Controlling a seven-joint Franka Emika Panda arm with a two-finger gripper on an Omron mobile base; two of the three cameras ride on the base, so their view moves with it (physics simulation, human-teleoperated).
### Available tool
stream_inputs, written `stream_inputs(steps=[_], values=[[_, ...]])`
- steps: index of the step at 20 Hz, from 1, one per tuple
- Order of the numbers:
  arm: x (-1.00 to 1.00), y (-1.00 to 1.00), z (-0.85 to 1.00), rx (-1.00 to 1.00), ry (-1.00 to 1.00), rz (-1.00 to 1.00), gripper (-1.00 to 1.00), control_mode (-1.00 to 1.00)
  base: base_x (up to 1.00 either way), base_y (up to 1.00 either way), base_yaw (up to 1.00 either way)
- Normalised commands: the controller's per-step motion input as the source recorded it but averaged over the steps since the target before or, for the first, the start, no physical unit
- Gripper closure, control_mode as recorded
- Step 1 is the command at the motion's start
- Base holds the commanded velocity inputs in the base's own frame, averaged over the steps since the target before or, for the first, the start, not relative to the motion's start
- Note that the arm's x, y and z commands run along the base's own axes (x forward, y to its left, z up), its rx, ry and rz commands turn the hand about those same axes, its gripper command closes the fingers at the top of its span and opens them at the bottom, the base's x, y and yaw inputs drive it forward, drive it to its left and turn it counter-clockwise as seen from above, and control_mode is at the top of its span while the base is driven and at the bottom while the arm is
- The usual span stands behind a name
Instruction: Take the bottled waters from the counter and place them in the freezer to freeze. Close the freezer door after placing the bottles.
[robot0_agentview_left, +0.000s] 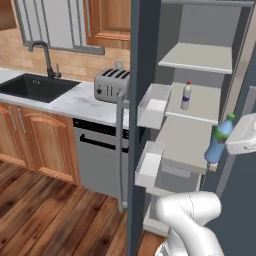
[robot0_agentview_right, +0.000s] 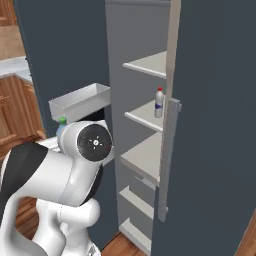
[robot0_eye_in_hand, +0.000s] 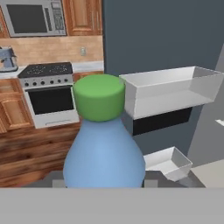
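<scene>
1. The claw (robot0_agentview_left: 226, 145) sits at the right edge of the left base frame, pinching the green-capped bottle (robot0_agentview_left: 218, 142), which hangs tilted just in front of the open freezer (robot0_agentview_left: 200, 60)
2. In the hand frame that green-capped bottle (robot0_eye_in_hand: 103, 144) takes up the lower centre, its green cap pointing up, blue body below; the fingertips themselves are hidden at the bottom edge
3. In the right base frame only a bit of the green cap (robot0_agentview_right: 62, 121) peeks out at centre left, behind the white arm's round joint
4. The red-capped bottle (robot0_agentview_left: 186, 96) stands upright on a middle shelf (robot0_agentview_left: 200, 102) inside the freezer, right of centre in the left base frame; the right base frame shows it (robot0_agentview_right: 159, 103) near that shelf's front edge
5. The freezer door (robot0_agentview_left: 142, 125) stands open, its white bins (robot0_agentview_left: 152, 105) on the inner face, centre of the left base frame
6. The marble surface (robot0_agentview_left: 75, 102) at left carries a toaster (robot0_agentview_left: 111, 85), with a black sink (robot0_agentview_left: 32, 86) at the upper left
</scene>
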Motion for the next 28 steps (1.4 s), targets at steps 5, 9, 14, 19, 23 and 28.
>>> stream_inputs(steps=[5,9,14,19,23,28], values=[[0.00,0.00,0.00,0.00,0.00,0.00,1.00,1.00,0.42,-0.05,-0.07],[0.00,0.00,0.00,0.00,0.00,0.00,1.00,1.00,0.18,0.00,-0.10],[0.00,0.00,0.00,0.00,0.00,0.00,1.00,1.00,0.17,0.01,-0.11],[0.00,0.00,0.00,0.00,0.00,0.00,1.00,1.00,0.29,0.06,-0.09],[0.00,0.00,0.00,0.00,0.00,0.00,1.00,1.00,0.33,0.05,-0.07],[0.00,0.00,0.00,0.00,0.00,0.00,1.00,1.00,0.16,0.19,-0.01]])
